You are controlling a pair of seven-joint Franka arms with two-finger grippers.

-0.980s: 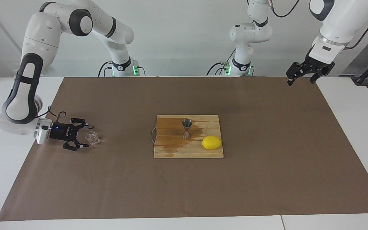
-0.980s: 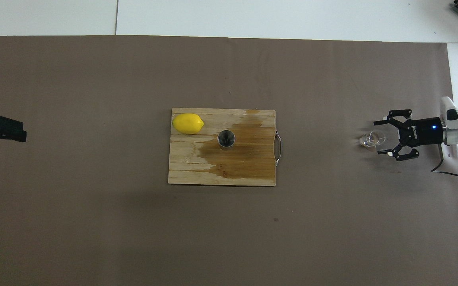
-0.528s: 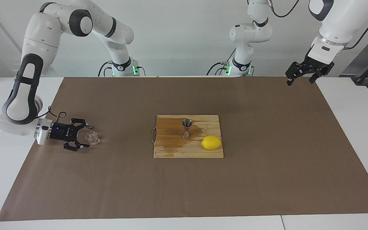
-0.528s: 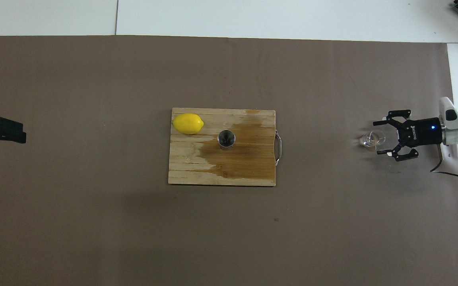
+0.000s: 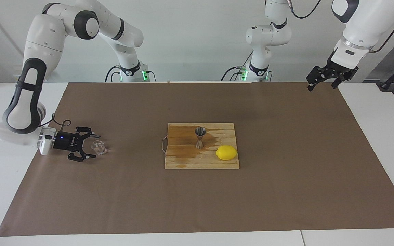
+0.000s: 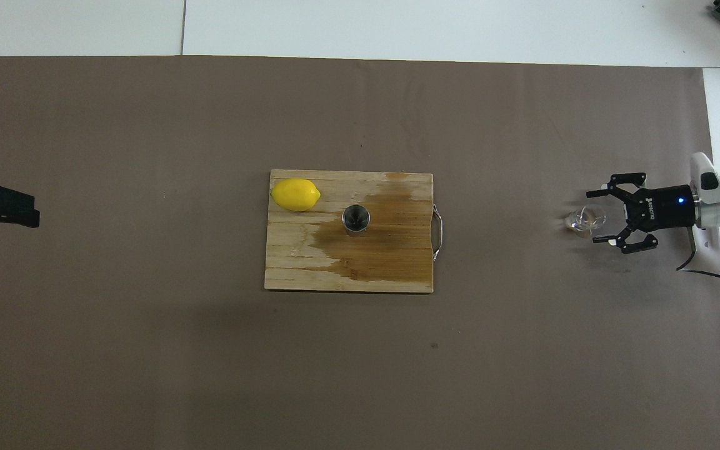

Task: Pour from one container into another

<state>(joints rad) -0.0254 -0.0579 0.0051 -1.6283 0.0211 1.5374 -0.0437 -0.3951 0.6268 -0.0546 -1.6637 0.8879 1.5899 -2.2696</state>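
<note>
The tiny clear glass cup (image 5: pixel 99 147) stands on the brown mat toward the right arm's end of the table; it also shows in the overhead view (image 6: pixel 583 219). My right gripper (image 5: pixel 93 146) lies low and level beside it, open, with its fingertips on either side of the cup's edge and not closed on it; it also shows in the overhead view (image 6: pixel 596 216). The steel jigger (image 5: pixel 200 137) stands upright on the wooden board (image 5: pixel 183 162), also in the overhead view (image 6: pixel 355 219). My left gripper (image 5: pixel 322 85) hangs open and empty in the air over the left arm's end of the mat.
A lemon (image 5: pixel 226 152) lies on the board beside the jigger. A dark wet stain covers part of the board (image 6: pixel 397 250). The board's metal handle (image 6: pixel 438 232) points toward the right arm's end. The brown mat (image 5: pixel 286 191) covers most of the table.
My right gripper has not moved and is still beside the glass cup. The cup and jigger have not moved. The left gripper has shifted only slightly.
</note>
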